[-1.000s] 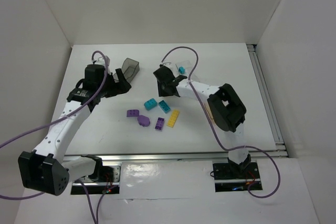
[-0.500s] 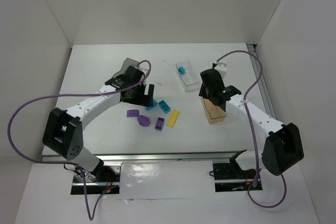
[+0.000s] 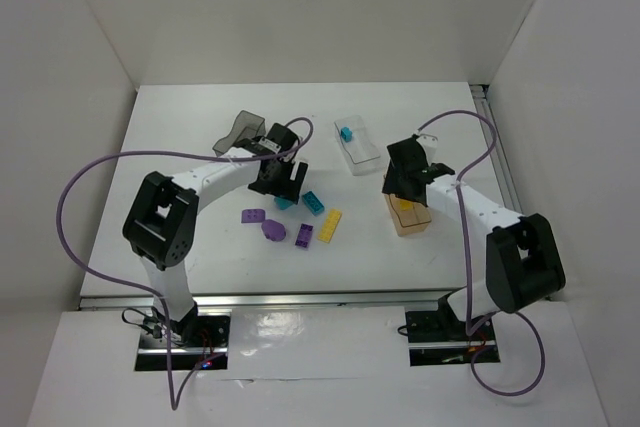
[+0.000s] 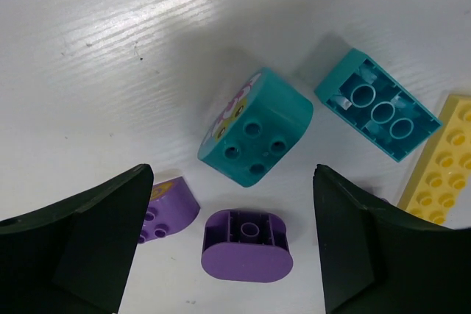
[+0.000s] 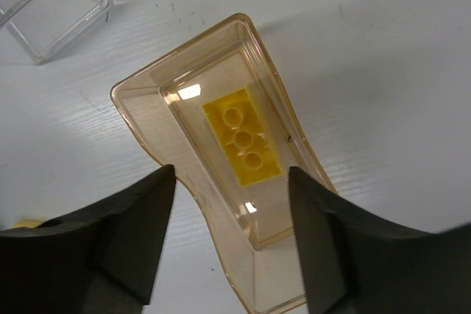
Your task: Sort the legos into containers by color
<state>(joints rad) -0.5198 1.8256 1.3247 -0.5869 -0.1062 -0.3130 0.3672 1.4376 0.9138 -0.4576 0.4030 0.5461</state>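
Left gripper spread wide, gripping nothing – a teal rounded brick lies between its fingers at frame centre. A flat teal brick and a yellow brick lie at right, two purple bricks below. Right gripper parted, empty, over the amber tub – a yellow block lies inside; the clear tub sits upper left.

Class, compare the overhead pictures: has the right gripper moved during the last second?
Yes. The right gripper swung from the clear tub's left side rightward, over the amber tub.
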